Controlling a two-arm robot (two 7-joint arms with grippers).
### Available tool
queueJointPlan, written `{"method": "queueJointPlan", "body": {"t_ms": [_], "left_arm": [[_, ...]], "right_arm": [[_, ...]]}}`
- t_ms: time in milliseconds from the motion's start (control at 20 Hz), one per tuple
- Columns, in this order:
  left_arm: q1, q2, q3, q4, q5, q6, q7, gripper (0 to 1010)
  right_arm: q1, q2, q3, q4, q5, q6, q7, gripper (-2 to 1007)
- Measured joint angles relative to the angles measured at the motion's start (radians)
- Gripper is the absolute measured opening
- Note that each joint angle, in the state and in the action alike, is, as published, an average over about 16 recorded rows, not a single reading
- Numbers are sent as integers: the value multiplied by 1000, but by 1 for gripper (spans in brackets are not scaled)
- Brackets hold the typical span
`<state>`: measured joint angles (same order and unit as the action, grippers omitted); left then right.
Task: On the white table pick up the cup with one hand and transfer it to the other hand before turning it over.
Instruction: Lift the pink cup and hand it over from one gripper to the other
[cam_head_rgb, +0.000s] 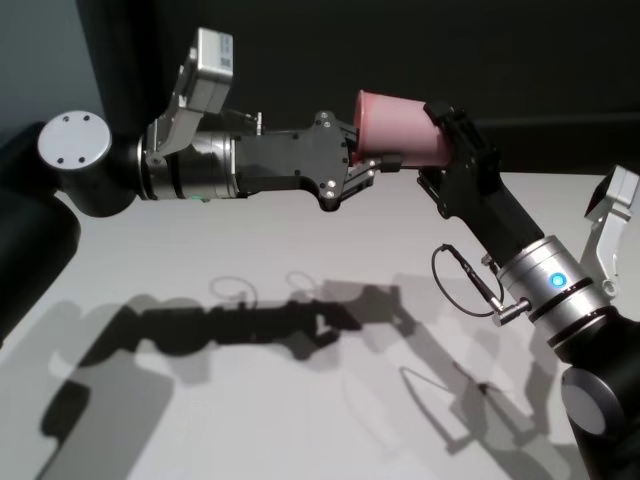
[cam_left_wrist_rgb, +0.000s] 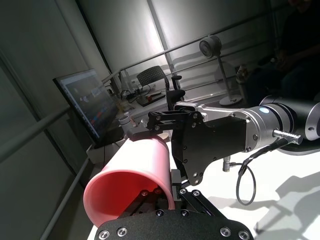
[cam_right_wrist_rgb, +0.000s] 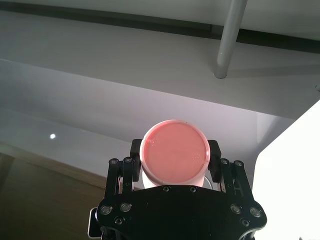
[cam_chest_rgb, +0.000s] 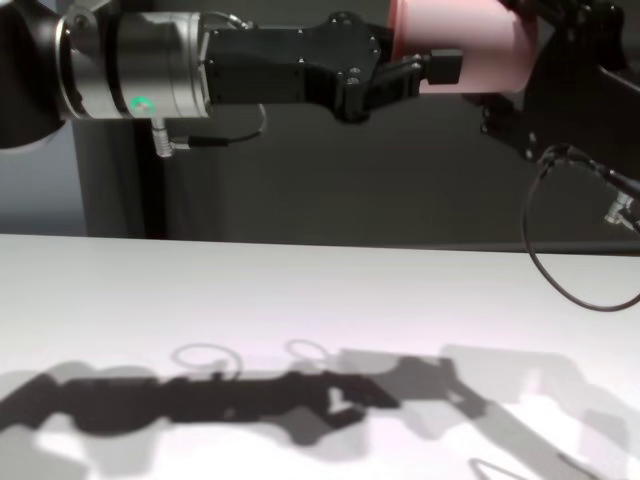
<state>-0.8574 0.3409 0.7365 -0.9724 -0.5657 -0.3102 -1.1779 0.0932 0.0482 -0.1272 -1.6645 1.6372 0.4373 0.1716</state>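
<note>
Now, step in hand: handover in mid-air, both grips on the cup (cam_head_rgb: 400, 128).
Surface (cam_head_rgb: 250, 400): white, well below, carrying only shadows.
Right jaws (cam_right_wrist_rgb: 174, 162): closed on the cup's narrower base end, one finger each side.
Left jaws (cam_head_rgb: 385, 160): shut on the wall at the open rim.
Cup: on its side, spanning both.
Advice: confirm right grip firm, then open left straight off, no twisting.
</note>
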Motion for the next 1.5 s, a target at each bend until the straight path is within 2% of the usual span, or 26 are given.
{"method": "queueJointPlan", "body": {"t_ms": [650, 900, 1200, 1500], "left_arm": [[0, 0, 0, 0, 0, 0, 0, 39], [0, 0, 0, 0, 0, 0, 0, 76], [0, 0, 0, 0, 0, 0, 0, 204], [0, 0, 0, 0, 0, 0, 0, 420]], "right_arm": [[-1, -1, 1, 0, -1, 1, 0, 752], [-1, -1, 1, 0, -1, 1, 0, 752], [-1, -1, 1, 0, -2, 1, 0, 752], [-1, -1, 1, 0, -2, 1, 0, 752]]}}
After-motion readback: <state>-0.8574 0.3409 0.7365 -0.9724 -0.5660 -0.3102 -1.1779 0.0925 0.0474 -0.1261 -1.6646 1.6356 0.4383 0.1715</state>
